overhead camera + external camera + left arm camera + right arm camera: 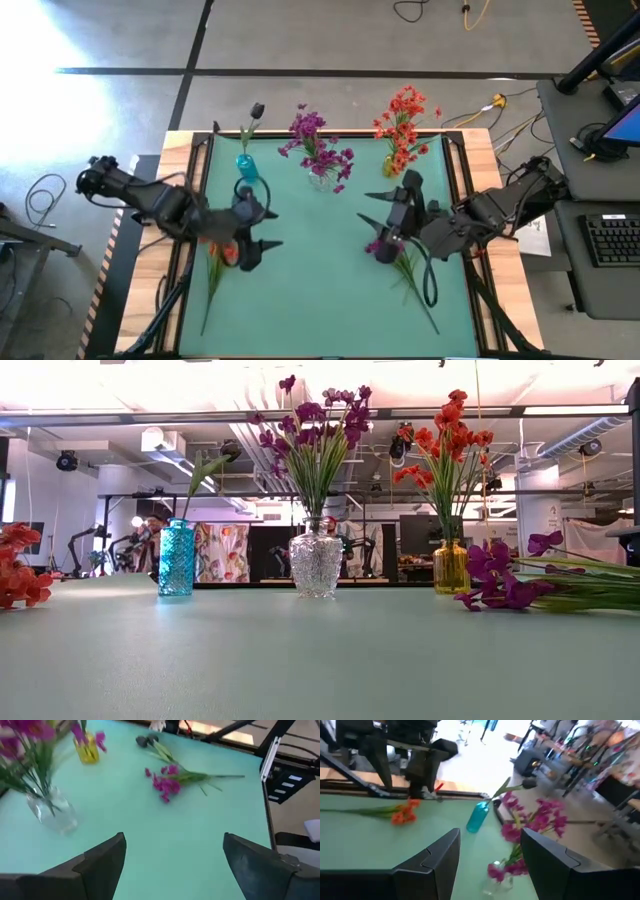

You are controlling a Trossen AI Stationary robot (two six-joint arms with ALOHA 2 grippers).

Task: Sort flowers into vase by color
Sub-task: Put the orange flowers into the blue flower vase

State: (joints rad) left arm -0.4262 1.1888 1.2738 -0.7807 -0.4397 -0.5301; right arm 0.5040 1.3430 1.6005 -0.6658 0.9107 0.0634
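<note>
Three vases stand along the mat's far edge. A blue vase holds a dark bud, a clear vase holds magenta flowers, and a yellow vase holds orange-red flowers. One orange-red flower lies flat on the mat at the left, under my left arm. A magenta flower lies flat at the right, below my right arm. My left gripper hangs open above the mat with nothing between its fingers. My right gripper is open too and holds nothing.
The mat's middle and near part lie bare. A black frame borders the mat. A desk with a keyboard stands to the right of the table, and cables lie on the floor behind.
</note>
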